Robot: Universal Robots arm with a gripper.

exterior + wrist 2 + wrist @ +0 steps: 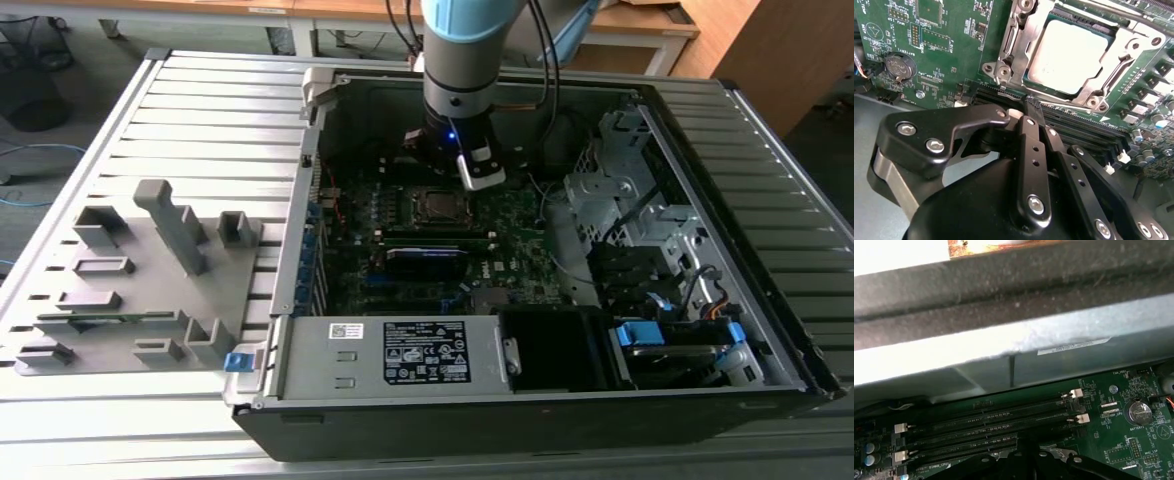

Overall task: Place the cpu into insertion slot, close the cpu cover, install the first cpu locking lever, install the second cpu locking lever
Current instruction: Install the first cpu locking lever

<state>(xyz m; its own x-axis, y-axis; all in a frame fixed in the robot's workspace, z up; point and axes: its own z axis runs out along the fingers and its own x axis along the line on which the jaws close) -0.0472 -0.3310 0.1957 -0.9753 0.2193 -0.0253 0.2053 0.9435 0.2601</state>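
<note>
Claw [1033, 106] is pinched narrow and empty, tips held just beside the cover [1136, 44]. Cpu [1069, 52] is seated beneath it, on the far half of the board [944, 65]. Latching is best done slowly, pressed straight down.

- The pale blue and grey arm [461, 45] comes straight down in the upper middle of the exterior view.
- Its black gripper [1033, 106] points downward.
- In the second wrist view, the fingers [1029, 145] are drawn together, tips meeting.
</note>
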